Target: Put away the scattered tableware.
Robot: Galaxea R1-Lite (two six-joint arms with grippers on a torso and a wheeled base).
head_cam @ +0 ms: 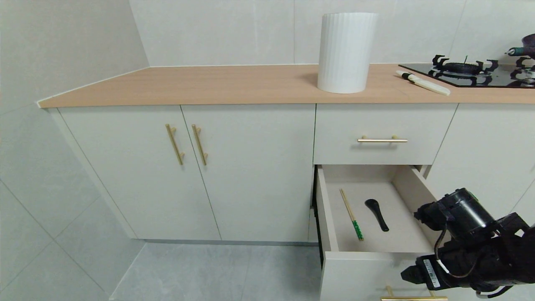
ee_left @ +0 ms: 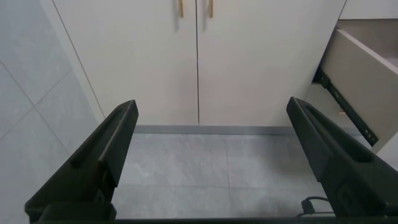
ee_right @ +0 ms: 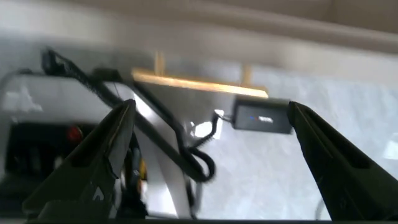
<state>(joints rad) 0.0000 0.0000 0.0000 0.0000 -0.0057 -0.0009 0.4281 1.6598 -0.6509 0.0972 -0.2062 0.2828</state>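
An open drawer [head_cam: 326,209] under the counter holds a pair of wooden chopsticks [head_cam: 351,214] with green tips and a black spoon [head_cam: 377,214], lying side by side. On the wooden counter lies a white knife-like utensil [head_cam: 422,82] beside the stove. My right arm [head_cam: 464,246] sits low at the drawer's front right corner. The right gripper [ee_right: 211,124] is open, with the drawer's gold handle [ee_right: 199,84] just ahead of its fingers [ee_right: 106,155]. My left gripper [ee_left: 211,143] is open and holds nothing, low above the floor and facing the cabinet doors [ee_left: 199,56].
A tall white ribbed cylinder [head_cam: 344,52] stands on the counter [head_cam: 209,85]. A black gas stove [head_cam: 468,73] sits at the far right. A shut drawer [head_cam: 382,133] is above the open one. The open drawer's side [ee_left: 360,68] juts out near the left gripper.
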